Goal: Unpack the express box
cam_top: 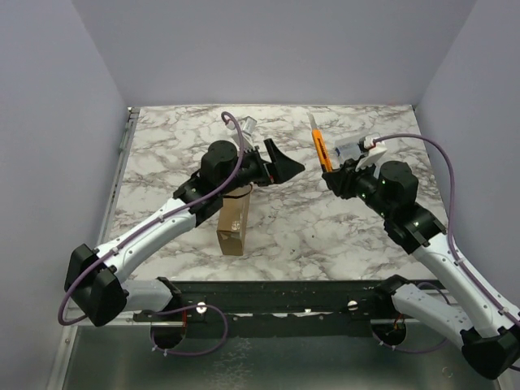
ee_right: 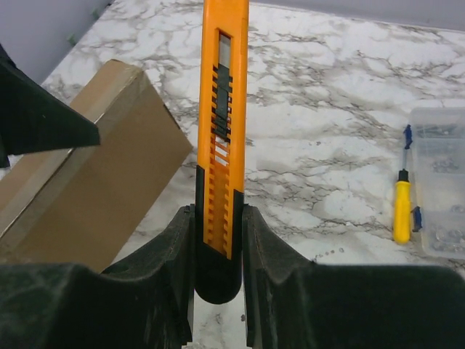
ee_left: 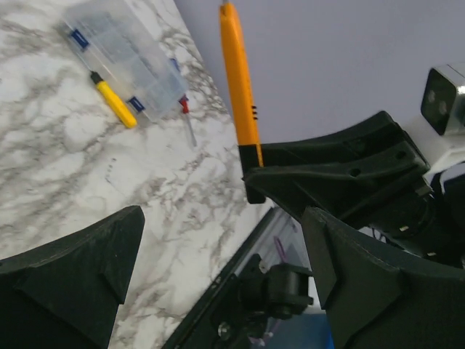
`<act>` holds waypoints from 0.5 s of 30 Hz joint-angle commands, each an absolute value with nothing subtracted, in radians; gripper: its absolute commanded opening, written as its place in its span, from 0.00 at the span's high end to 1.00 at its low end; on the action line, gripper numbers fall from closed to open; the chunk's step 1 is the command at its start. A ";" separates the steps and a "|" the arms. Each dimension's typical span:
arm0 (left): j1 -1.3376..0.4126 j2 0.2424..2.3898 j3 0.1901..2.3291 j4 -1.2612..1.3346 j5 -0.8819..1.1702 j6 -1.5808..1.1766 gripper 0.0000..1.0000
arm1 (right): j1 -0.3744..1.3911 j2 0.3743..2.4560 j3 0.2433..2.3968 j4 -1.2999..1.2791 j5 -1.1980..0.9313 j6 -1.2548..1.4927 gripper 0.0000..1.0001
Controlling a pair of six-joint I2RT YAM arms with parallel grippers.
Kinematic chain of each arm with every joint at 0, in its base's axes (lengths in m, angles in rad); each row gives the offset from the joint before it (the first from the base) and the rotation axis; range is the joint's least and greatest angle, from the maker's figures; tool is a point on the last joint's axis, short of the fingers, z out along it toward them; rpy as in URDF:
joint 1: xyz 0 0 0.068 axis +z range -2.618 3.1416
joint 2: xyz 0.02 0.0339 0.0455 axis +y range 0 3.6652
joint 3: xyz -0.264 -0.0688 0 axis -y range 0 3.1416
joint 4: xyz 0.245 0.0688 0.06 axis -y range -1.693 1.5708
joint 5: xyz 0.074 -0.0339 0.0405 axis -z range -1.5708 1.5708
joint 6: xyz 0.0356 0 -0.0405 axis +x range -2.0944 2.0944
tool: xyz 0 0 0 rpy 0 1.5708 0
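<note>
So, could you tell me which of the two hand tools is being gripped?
The orange knife, clamped in the right gripper; the yellow screwdriver lies on the table.

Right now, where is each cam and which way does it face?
Top: above and behind the bases, looking down on the table; shows both arms, left gripper open, right gripper shut on the knife, box by the left arm.
Left wrist: looks across the table at the right gripper and knife; own fingers frame it.
Right wrist: looks along the knife toward the box; own fingers clamp it.
Shared: both wrist views see the knife, case and screwdriver.
</note>
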State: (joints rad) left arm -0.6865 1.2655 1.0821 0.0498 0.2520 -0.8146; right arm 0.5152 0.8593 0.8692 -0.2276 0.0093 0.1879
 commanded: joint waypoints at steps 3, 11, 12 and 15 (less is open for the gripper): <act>-0.760 1.290 1.046 0.278 0.246 -0.964 0.01 | 0.516 0.844 0.887 -0.223 -0.140 0.157 0.99; -0.790 1.358 1.013 0.456 0.119 -1.091 0.16 | 0.516 0.778 0.825 -0.202 -0.153 0.174 0.99; -0.798 1.372 1.016 0.477 0.100 -1.111 0.21 | 0.517 0.767 0.815 -0.192 -0.150 0.174 0.99; -0.827 1.414 1.044 0.513 0.053 -1.131 0.29 | 0.517 0.756 0.820 -0.211 -0.135 0.170 0.99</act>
